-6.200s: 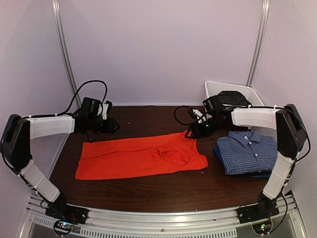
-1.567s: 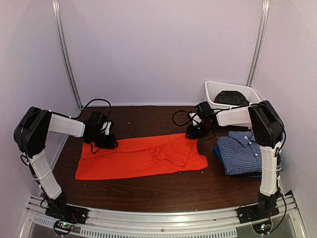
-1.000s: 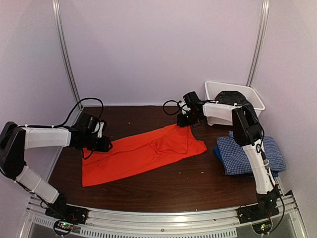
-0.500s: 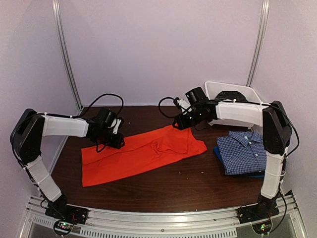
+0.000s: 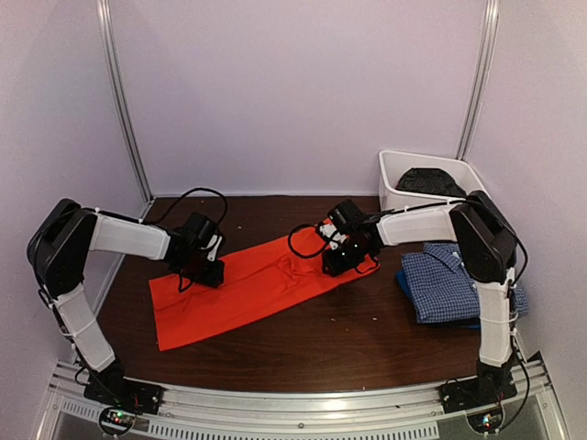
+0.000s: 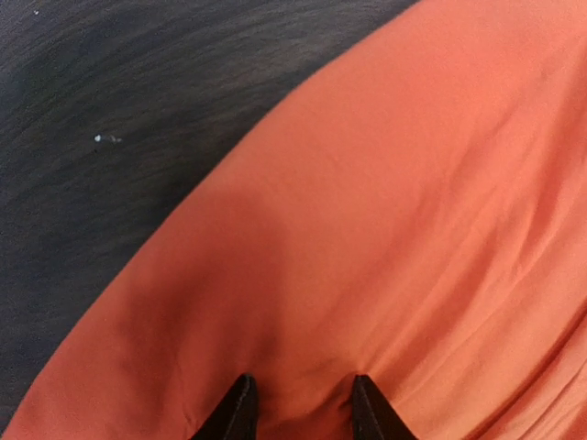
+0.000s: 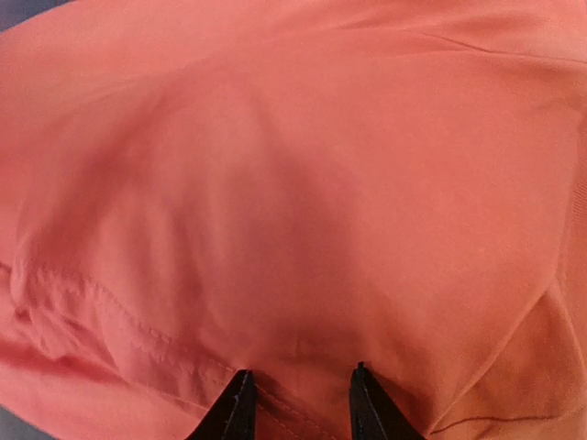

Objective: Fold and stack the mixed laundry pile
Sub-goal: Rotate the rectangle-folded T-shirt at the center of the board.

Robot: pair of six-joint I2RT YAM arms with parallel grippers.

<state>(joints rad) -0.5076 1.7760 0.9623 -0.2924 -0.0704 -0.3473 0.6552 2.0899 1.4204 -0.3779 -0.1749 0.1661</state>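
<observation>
The bright orange T-shirt [image 5: 261,282] lies slanted across the middle of the dark table, flat with a few creases. My left gripper [image 5: 209,273] rests on its left far part. In the left wrist view its fingertips stand apart and press into the orange cloth [image 6: 385,229], with the gripper [image 6: 298,403] open. My right gripper [image 5: 336,263] sits on the shirt's right end. It [image 7: 298,399] is also open, tips pushed down beside a stitched hem [image 7: 138,344]. A folded blue-and-white check shirt [image 5: 451,280] lies at the right on a blue piece [image 5: 404,280].
A white tub [image 5: 393,176] stands at the back right with a black garment [image 5: 427,181] inside it. Bare dark wood [image 6: 110,137] shows left of the orange cloth. The right arm reaches across the far side of the check shirt. Cables loop near both wrists.
The shirt has been turned with its right end toward the far side and now lies more slanted. The right gripper came nearer and left over the cloth. The left gripper shifted slightly. Both jaws narrowed a little.
</observation>
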